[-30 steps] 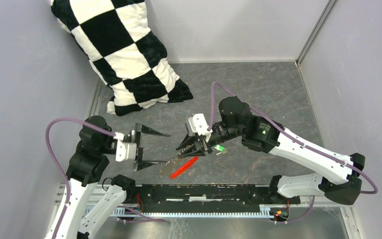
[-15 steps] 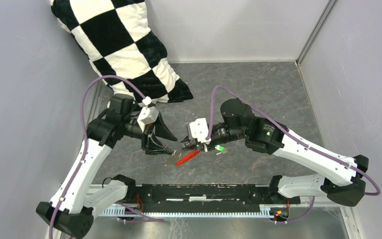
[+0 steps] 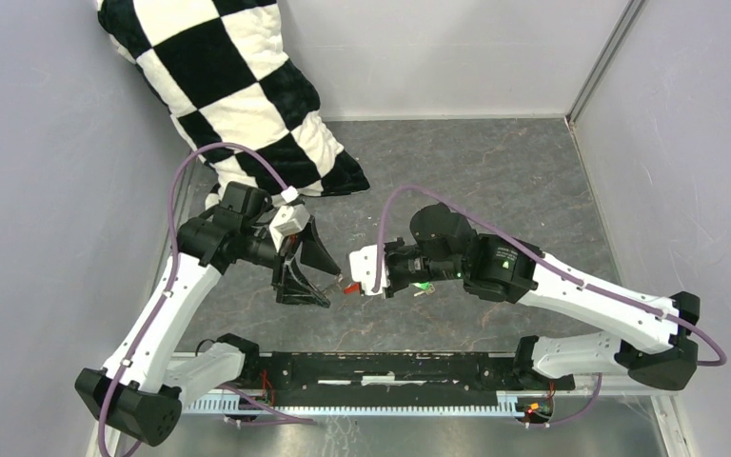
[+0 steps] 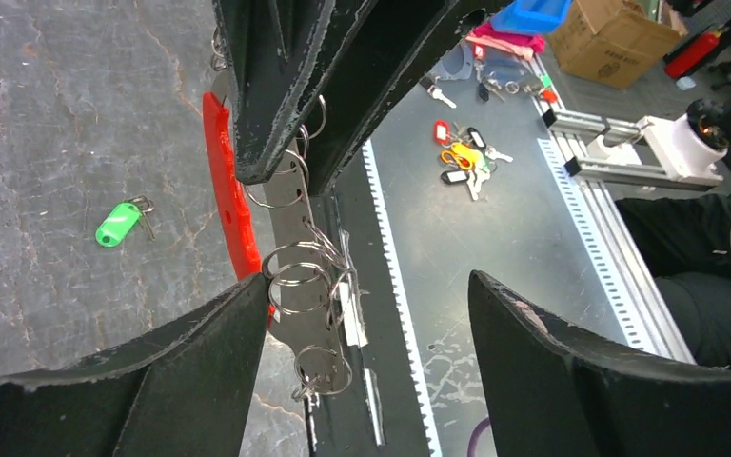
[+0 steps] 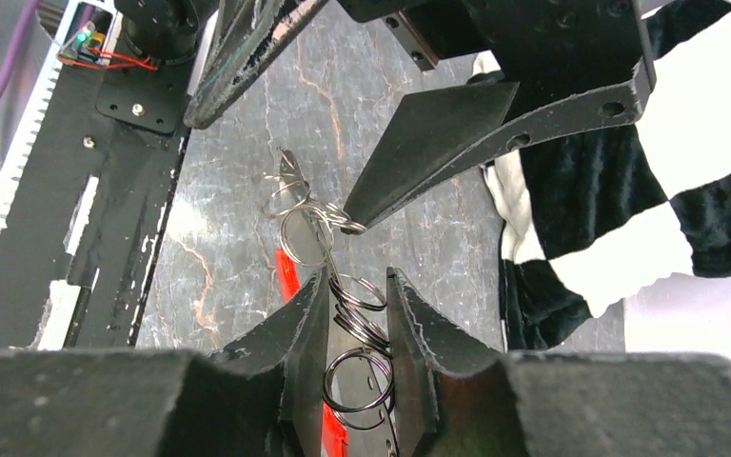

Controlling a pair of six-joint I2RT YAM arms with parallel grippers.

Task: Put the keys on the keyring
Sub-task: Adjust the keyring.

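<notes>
Keyring [image 4: 233, 219] is held over the near middle of the worktop [image 3: 495, 171]. Its silvery rings are pinched between the fingers of the right pincer [image 5: 357, 286], and its red tag hangs beside them. The left pincer [image 4: 366, 286] stands spread wide around the rings, one fingertip touching them. The green-headed key [image 4: 117, 226] lies flat on the mottled dark grey worktop, under the right arm and apart from the rings. A black-and-white chequered pillow [image 3: 238, 95] leans in the far left corner against pale grey walls [image 3: 457, 48]. A black rail [image 3: 390, 367] runs along the near edge.
</notes>
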